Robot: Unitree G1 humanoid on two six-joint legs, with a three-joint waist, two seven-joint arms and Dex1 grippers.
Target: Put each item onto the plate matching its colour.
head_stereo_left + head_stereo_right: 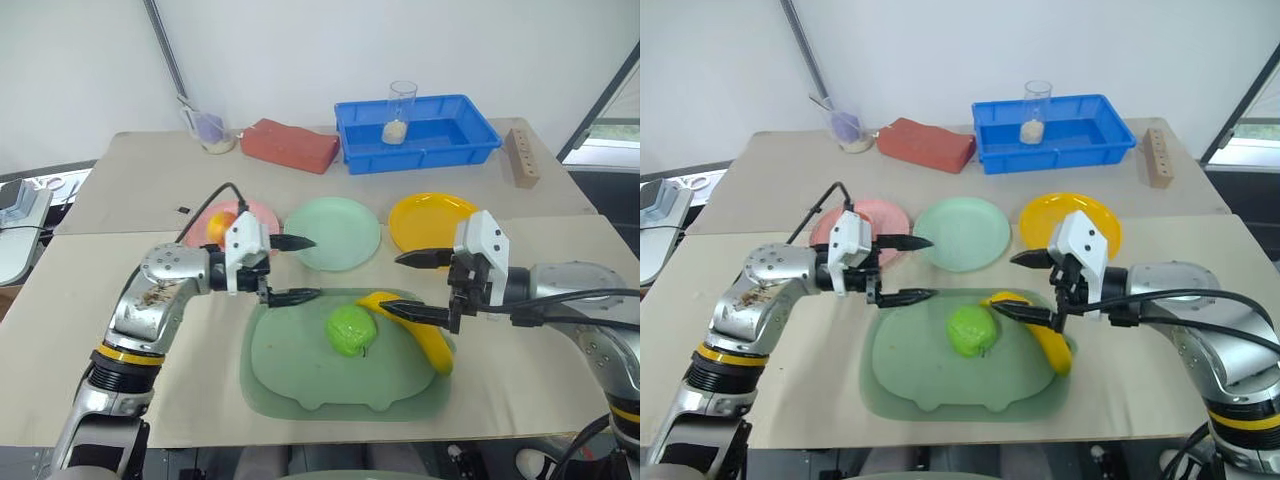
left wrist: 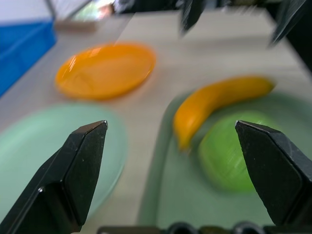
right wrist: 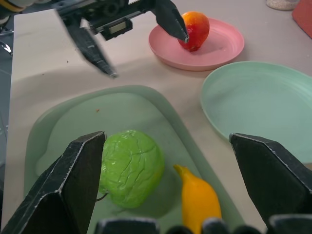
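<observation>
Red apple (image 3: 194, 29) already lies on the pink plate (image 3: 217, 51), so one of three pairings is judged complete. Green apple (image 1: 351, 329) and banana (image 1: 425, 335) rest side by side, near or touching, in the dull-green tray (image 1: 300, 385); the mint plate (image 1: 335, 232) and the yellow plate (image 1: 430, 218) beyond the tray carry nothing.

Left gripper (image 1: 296, 268) hangs over the tray's far-left corner, between the pink and mint plates, pointing across toward the fruit, jaws wide apart and empty. Right gripper (image 1: 418, 286) hovers just above the banana's upper end, jaws likewise spread and holding nothing; whether its lower finger touches the fruit cannot be told.

Step in hand, as judged: the approach to the second fruit, most likely the green apple by the left gripper, with the mint plate close behind it. The next move calls for lowering the left gripper's open jaws astride the green apple's round body, closing across its width, then lifting clear of the tray wall without nudging the banana beside it.
</observation>
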